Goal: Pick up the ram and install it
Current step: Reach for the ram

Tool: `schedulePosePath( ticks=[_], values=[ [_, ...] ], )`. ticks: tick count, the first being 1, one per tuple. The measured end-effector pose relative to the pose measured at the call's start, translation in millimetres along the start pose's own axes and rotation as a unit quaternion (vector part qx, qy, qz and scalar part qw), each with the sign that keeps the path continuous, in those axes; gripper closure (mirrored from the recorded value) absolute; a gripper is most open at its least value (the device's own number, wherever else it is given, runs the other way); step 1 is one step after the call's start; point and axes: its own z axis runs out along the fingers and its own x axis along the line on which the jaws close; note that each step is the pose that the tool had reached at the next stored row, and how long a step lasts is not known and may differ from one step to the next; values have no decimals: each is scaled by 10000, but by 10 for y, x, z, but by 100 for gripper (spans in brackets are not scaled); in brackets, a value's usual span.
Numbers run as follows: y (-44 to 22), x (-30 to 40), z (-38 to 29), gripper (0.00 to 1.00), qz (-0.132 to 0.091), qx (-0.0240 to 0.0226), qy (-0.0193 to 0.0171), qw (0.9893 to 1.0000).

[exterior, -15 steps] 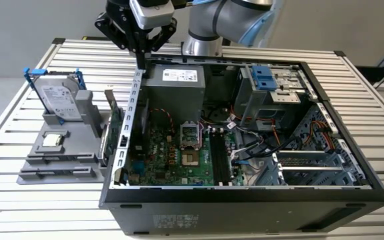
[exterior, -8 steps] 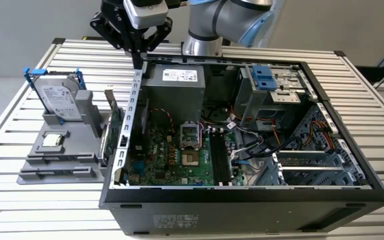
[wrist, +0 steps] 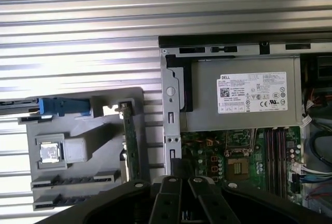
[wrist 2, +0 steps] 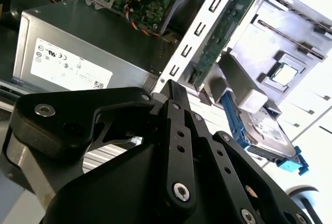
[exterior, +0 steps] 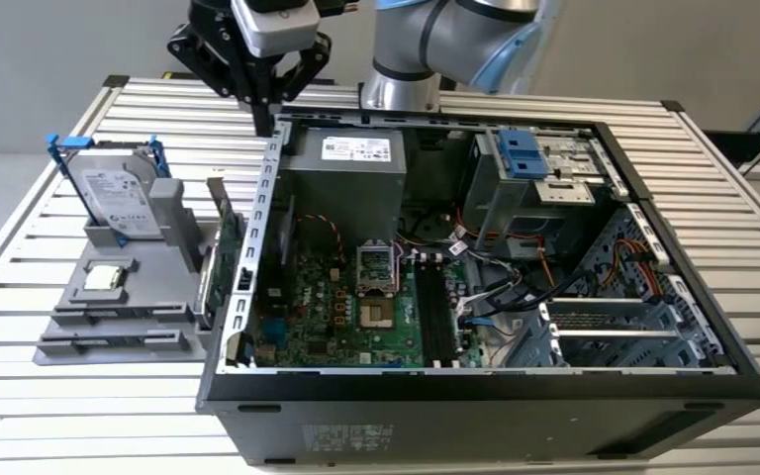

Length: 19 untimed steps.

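So here's the setup: slatted metal table (exterior: pixel 76 416) with the open PC case (exterior: pixel 486 384) lying on it, side panel off.

The gripper (exterior: pixel 264 124) hangs above the case's back wall, right over the corner by the grey power supply (exterior: pixel 333 188). Its fingers (wrist 2: pixel 174 130) are pressed together with nothing pinched between them, and both wrist views back that up.

Next to the case, on the exterior view's left, is the grey parts holder (exterior: pixel 155 297). The hard drive (exterior: pixel 119 198) stands in it in its blue frame, the green card (exterior: pixel 229 247) is upright along the holder's case-side edge, and a small processor chip (exterior: pixel 106 278) sits in the middle. The long slots at the holder's front edge look empty to me.

As for the ram (exterior: pixel 426 312), my best guess is it's the dark strip standing in the memory slots beside the CPU socket (exterior: pixel 375 267). From this angle I honestly can't tell a seated stick from a bare slot.

If it is seated, I'd call this the tail end of the job, with the arm lifted clear and empty. If it isn't, nothing has been picked yet. Either way, any grab from here needs the fingers spread first, then lined up along the stick's long edge and kept clear of the case wall.
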Motion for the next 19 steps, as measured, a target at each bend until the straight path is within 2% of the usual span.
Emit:
schedulePosePath(
  ticks=[19],
  values=[
    [-11,148,11,100,-19,0,13,10000]
  ],
)
